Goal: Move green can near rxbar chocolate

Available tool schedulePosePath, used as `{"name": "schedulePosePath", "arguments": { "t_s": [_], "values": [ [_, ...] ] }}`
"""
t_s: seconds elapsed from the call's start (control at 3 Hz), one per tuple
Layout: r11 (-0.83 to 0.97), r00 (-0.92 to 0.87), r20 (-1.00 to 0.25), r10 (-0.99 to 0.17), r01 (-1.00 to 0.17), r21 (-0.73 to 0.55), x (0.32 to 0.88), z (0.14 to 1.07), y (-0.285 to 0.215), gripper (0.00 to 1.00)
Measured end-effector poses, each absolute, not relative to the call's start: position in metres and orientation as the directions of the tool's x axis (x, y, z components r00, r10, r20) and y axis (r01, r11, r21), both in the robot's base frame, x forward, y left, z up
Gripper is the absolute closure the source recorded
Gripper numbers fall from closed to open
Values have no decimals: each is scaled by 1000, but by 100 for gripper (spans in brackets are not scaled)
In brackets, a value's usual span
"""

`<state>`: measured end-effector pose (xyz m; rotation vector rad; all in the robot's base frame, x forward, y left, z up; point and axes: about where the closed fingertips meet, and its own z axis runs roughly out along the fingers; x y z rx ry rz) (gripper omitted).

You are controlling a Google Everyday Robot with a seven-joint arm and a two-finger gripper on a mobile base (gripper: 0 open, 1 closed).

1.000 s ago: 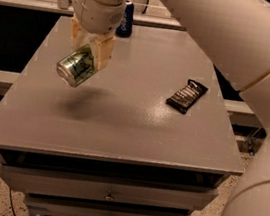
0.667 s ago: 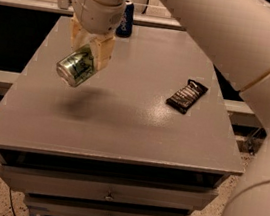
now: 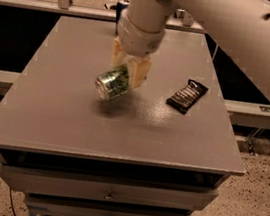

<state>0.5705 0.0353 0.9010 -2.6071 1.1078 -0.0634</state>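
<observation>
The green can (image 3: 112,82) hangs tilted on its side, silver top toward the front left, a little above the grey table (image 3: 52,118). My gripper (image 3: 126,71) is shut on the green can from above, over the middle of the table. The rxbar chocolate (image 3: 187,96), a flat black bar with white lettering, lies on the table to the right of the can, apart from it.
A dark blue can (image 3: 121,8) stands at the table's far edge, partly hidden behind my arm. The table has drawers (image 3: 109,194) at its front. A low rail and floor run behind the table.
My gripper has carried the green can to the right, from over the table's left part to over its middle, closer to the rxbar chocolate.
</observation>
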Motion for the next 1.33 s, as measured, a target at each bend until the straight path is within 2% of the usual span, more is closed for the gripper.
{"name": "schedulePosePath", "arguments": {
  "t_s": [0.33, 0.67, 1.33],
  "values": [
    [-522, 563, -79, -823, -803, -289, 564, 885, -33, 100],
    [-431, 474, -75, -877, -846, -315, 570, 878, -82, 100],
    [-381, 423, -50, -905, -855, -353, 604, 876, -136, 100]
  ]
}}
